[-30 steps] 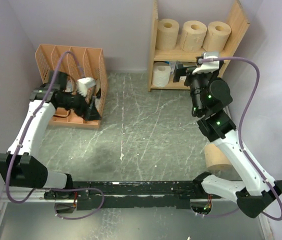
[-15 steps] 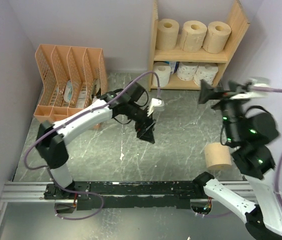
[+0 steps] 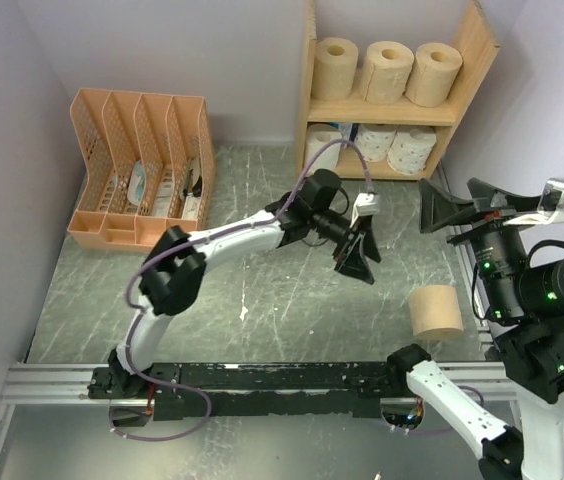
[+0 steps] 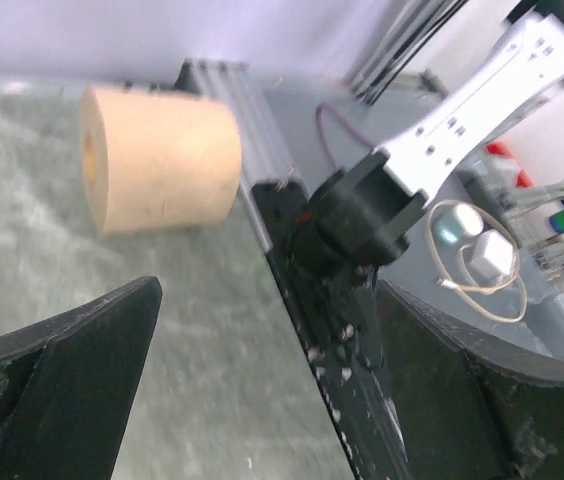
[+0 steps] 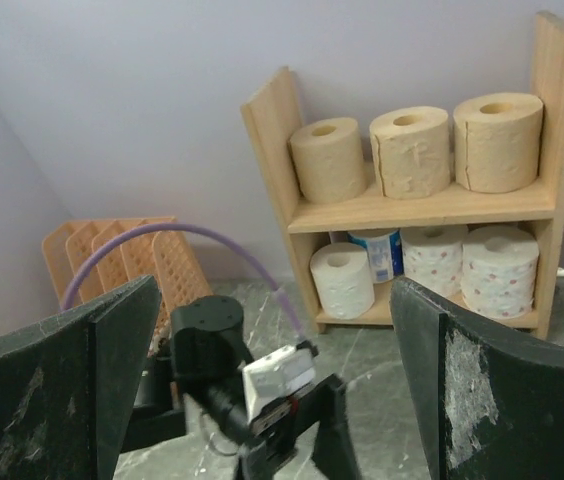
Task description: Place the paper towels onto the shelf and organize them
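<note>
The wooden shelf [image 3: 382, 108] stands at the back right. Three tan paper towels [image 3: 387, 70] sit on its upper tier. Three white rolls [image 3: 410, 148] and one with blue marking [image 5: 380, 250] sit on the lower tier. One tan roll [image 3: 434, 311] lies on the table by the right arm; it also shows in the left wrist view [image 4: 157, 155]. My left gripper [image 3: 357, 262] is open and empty, mid-table, left of that roll and apart from it. My right gripper [image 3: 467, 205] is open and empty, raised in front of the shelf [image 5: 412, 210].
An orange-pink file organizer [image 3: 142, 170] with items in its slots stands at the back left. Grey walls close in on both sides. The rail with the arm bases [image 3: 292, 380] runs along the near edge. The right arm's base [image 4: 362, 210] is close to the tan roll.
My left arm has swung from the organizer rightward across the table toward the loose tan roll. My right arm has pulled back from the shelf and risen.
</note>
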`<move>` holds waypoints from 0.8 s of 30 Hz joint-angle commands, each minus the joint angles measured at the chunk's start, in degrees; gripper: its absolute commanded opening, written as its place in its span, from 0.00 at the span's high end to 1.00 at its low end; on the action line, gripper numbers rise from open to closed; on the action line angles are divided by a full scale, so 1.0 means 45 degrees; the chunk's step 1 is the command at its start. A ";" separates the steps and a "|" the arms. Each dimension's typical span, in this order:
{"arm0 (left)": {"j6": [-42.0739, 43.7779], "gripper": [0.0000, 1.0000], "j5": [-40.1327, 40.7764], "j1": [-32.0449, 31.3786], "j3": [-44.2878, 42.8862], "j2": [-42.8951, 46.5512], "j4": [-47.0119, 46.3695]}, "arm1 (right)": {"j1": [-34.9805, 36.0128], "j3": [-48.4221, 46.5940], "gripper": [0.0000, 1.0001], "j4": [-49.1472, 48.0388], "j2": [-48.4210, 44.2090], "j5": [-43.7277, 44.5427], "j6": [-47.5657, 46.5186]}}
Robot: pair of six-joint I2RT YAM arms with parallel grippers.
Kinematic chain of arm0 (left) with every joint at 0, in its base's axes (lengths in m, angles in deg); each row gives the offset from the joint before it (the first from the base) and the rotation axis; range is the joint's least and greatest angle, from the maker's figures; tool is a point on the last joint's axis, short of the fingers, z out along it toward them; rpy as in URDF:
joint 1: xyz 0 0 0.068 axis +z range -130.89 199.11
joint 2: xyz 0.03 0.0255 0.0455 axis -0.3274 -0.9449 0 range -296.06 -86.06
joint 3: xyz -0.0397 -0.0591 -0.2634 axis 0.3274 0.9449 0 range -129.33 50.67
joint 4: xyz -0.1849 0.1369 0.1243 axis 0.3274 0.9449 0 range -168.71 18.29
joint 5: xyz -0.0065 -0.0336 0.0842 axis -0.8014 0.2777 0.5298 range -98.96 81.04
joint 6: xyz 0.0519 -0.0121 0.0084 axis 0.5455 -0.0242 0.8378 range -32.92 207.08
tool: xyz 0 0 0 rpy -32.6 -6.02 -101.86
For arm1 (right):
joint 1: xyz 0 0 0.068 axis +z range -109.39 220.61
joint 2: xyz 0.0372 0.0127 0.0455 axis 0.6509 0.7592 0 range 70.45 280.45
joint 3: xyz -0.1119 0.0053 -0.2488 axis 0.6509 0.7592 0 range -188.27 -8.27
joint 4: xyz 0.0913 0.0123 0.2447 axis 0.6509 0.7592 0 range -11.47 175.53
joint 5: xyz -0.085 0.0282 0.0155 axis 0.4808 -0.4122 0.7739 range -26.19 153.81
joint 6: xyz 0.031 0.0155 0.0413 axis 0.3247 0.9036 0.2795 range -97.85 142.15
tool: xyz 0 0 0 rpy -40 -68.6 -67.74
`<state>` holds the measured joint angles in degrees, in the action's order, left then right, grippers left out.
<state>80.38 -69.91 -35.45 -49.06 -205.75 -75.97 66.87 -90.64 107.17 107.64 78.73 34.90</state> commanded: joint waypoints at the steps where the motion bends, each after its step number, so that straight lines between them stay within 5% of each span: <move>1: -0.5110 0.00 -0.3941 0.0152 -0.1940 -0.2566 -0.6853 | -0.1238 -0.0397 0.00 0.1098 -0.0120 -0.2194 0.0605; 4: -0.9728 0.00 -0.4602 0.0191 -0.4025 -0.4847 -1.1691 | -0.1985 -0.0429 0.00 0.1282 -0.0251 -0.3094 0.0661; 8: -1.1644 0.00 -0.4791 0.0035 -0.8426 -0.8012 -1.2003 | -0.2629 -0.0634 0.00 0.1550 -0.0495 -0.3777 0.0556; 11: -1.0661 0.00 -0.4963 -0.0396 -0.8825 -0.8435 -1.1173 | -0.2974 -0.1003 0.00 0.1958 -0.0540 -0.4064 0.0407; 17: -0.4837 0.00 -0.3059 -0.0994 -0.6912 -0.7241 -0.6009 | -0.3360 -0.1088 0.00 0.2267 -0.0445 -0.4646 0.0082; 24: -0.3122 0.00 0.0511 -0.1276 -0.6922 -0.7428 -0.4533 | -0.3910 -0.1700 0.00 0.3948 0.0320 -0.4999 -0.0578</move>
<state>58.33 -78.32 -40.85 -80.57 -241.51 -101.35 50.80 -96.30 118.87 106.96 57.94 35.01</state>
